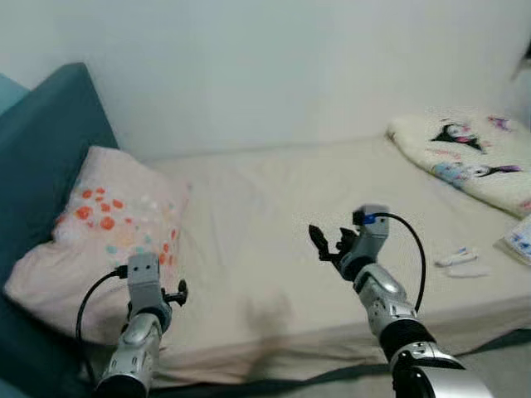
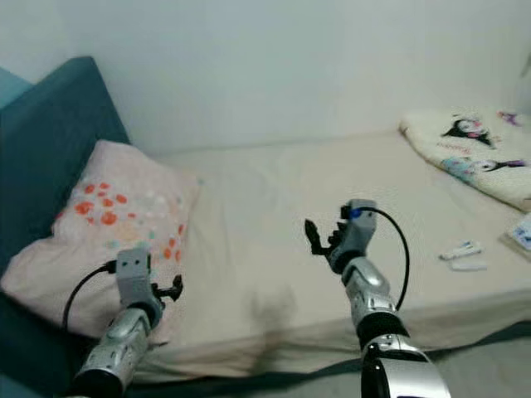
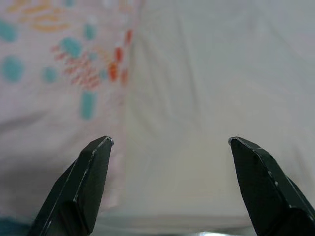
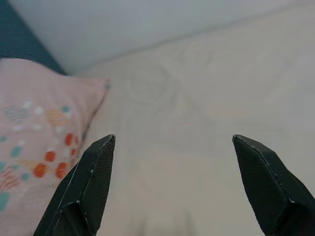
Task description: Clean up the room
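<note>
**Both grippers raised over the bed, nothing in hand yet**

The bed (image 1: 274,215), covered in a pale cream sheet, runs along the white wall and serves as the landmark for everything else. At its head end, against the teal headboard (image 1: 50,141), lies the pillow (image 1: 108,232), pinkish with orange and teal spots. Its long axis runs across the bed, from the wall side toward the near edge, and it sits slightly skewed, with one corner pointing toward the middle of the mattress. At the bed's foot end is a folded white blanket (image 1: 465,157) with cartoon prints, its length running diagonally from the wall toward the near edge. Near the bed's front edge on that same end lie two small white objects (image 1: 460,261), too small to identify, and a piece of printed paper or packaging (image 1: 521,240) at the frame's margin.

The left gripper (image 1: 176,293) hovers above the bed's near edge just beside the pillow, fingers spread wide and empty. The right gripper (image 1: 330,245) hangs over the middle of the mattress, also spread and holding nothing.

Judged from here, the small items are the likely clutter, and they lie well apart from either gripper. Reaching across from this stance could leave the right arm overextended. A pinch on such flat, small pieces against soft bedding may catch the sheet instead, or push them off the bed's edge.
</note>
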### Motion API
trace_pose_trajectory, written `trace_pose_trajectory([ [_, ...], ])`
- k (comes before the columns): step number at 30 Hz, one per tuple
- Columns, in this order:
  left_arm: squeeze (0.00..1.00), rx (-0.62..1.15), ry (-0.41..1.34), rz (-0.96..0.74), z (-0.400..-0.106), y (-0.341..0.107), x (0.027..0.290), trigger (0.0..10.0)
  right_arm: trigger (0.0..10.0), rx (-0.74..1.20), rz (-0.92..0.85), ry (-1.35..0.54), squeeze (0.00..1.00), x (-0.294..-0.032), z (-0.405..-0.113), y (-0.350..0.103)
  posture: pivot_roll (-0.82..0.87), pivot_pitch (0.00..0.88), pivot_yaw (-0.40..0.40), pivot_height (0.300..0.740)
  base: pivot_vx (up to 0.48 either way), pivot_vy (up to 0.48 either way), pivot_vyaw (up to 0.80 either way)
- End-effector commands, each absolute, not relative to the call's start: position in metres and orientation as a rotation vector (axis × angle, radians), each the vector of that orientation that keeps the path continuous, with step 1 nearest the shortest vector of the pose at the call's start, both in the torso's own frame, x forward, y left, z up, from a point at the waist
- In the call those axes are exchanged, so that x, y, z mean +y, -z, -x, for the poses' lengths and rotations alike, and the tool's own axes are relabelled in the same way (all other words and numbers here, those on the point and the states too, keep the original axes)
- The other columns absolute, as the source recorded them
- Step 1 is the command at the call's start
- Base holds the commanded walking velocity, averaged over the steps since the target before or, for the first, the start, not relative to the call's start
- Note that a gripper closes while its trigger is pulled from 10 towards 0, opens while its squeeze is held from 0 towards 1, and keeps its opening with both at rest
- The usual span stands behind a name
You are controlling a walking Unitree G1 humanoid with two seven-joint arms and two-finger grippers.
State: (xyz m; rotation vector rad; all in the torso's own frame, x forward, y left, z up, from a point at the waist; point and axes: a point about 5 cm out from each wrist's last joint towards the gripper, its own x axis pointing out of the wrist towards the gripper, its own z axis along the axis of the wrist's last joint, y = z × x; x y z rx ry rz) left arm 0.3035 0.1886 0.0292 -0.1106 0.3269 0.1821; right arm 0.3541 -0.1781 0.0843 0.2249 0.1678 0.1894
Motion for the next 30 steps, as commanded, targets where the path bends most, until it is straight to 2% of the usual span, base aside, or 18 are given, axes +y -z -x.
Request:
trace_pose_trajectory([
  [1,0.00,0.339,-0.213,0.113,-0.300,-0.026,0.195,10.0,10.0,0.204,-0.218,-0.208,0.00,-0.170,-0.353,-0.079,-0.15,0.000,0.007,0.725,0.000,0.000,0.00],
  [4,0.00,0.328,-0.233,0.119,-0.303,-0.028,0.196,10.0,10.0,0.196,-0.215,-0.213,0.00,-0.170,-0.353,-0.080,-0.15,0.000,0.008,0.710,0.000,0.000,0.00],
  [7,0.00,0.280,-0.384,0.098,-0.303,-0.034,0.213,10.0,10.0,0.190,-0.211,-0.218,0.00,-0.168,-0.354,-0.081,-0.15,0.000,0.009,0.695,0.000,0.000,0.00],
  [8,0.00,0.280,-0.384,0.098,-0.303,-0.034,0.213,10.0,10.0,0.190,-0.211,-0.218,0.00,-0.168,-0.354,-0.081,-0.15,0.000,0.009,0.695,0.000,0.000,0.00],
  [9,0.00,0.269,-0.468,0.101,-0.302,-0.037,0.223,10.0,10.0,0.190,-0.208,-0.223,0.00,-0.168,-0.354,-0.081,-0.15,0.000,0.006,0.685,0.000,0.000,0.00],
  [14,0.00,0.284,-0.580,0.147,-0.297,-0.034,0.237,10.0,10.0,0.188,-0.202,-0.235,0.00,-0.166,-0.354,-0.082,-0.15,0.000,0.000,0.670,0.000,0.000,0.00],
  [23,0.00,0.332,-0.597,0.241,-0.287,-0.019,0.234,10.0,10.0,0.158,-0.215,-0.260,0.00,-0.163,-0.356,-0.087,-0.15,0.000,0.004,0.640,0.000,0.000,0.00],
  [30,0.00,0.347,-0.583,0.290,-0.284,-0.012,0.230,10.0,10.0,0.125,-0.261,-0.349,0.00,-0.148,-0.354,-0.090,-0.15,0.000,0.003,0.610,0.000,0.000,0.00],
])
